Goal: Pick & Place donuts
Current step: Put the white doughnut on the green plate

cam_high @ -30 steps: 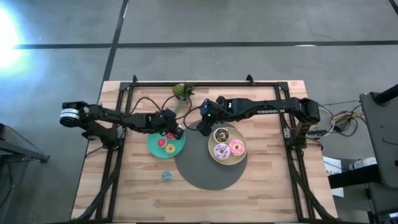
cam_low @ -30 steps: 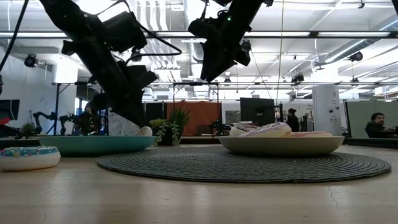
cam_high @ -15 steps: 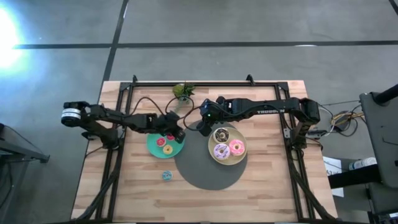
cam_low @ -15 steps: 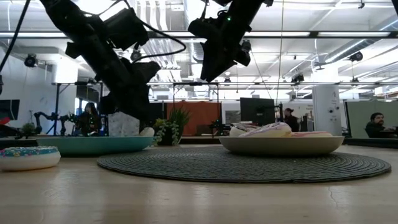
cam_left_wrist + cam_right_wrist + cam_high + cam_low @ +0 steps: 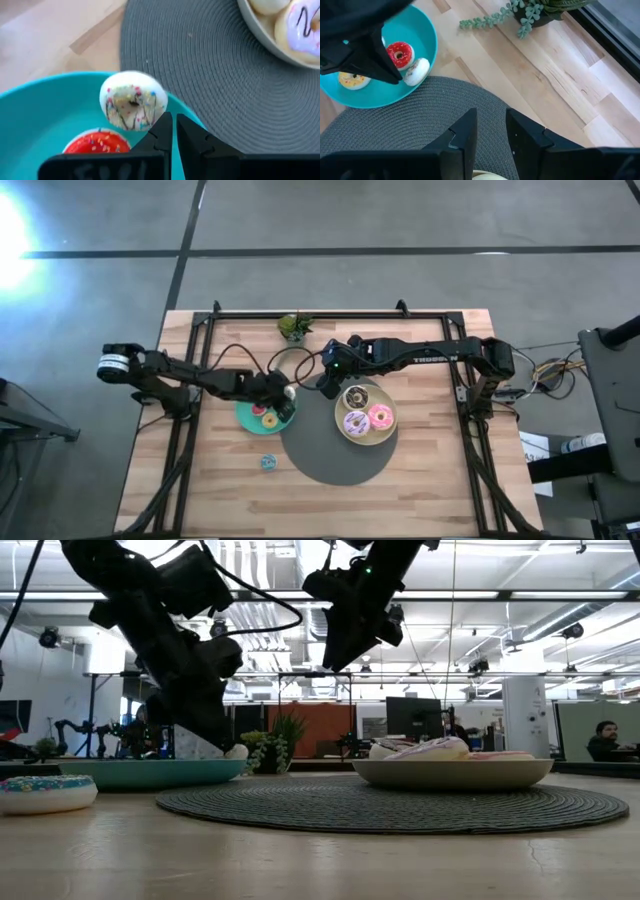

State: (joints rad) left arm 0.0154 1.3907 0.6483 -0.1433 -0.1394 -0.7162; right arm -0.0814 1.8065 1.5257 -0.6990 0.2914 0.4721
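A teal plate (image 5: pixel 246 418) holds tiny donuts: a red one (image 5: pixel 400 54), a yellow one (image 5: pixel 354 80) and a white sprinkled one (image 5: pixel 132 101) lying on the plate's right rim. My left gripper (image 5: pixel 174 131) is shut, its tips just beside the white donut. A pale-yellow plate (image 5: pixel 385 437) on a grey mat (image 5: pixel 325 455) carries the brown-and-white (image 5: pixel 356 397), lilac (image 5: pixel 355 422) and pink (image 5: pixel 380 417) donuts. My right gripper (image 5: pixel 490 127) hangs open above the mat between the plates, nothing in it. A blue donut (image 5: pixel 267 462) lies on the bare table. My left gripper's shut fingertips (image 5: pixel 166 121) stand right at the white donut's edge (image 5: pixel 161 107), slanting down from the table's left. Whether they touch it, I cannot tell. The donut rests on the teal plate's rim.
A little green plant (image 5: pixel 294 327) stands near the far edge behind the teal plate. Black frame rails (image 5: pixel 330 314) run along the table's far side and both ends. Bare wood lies open along the near edge (image 5: pixel 330 510).
My left arm has swung a little toward the teal plate's right rim and its wrist has turned; the fingers stay shut. The white donut lies where it was. My right arm has kept still.
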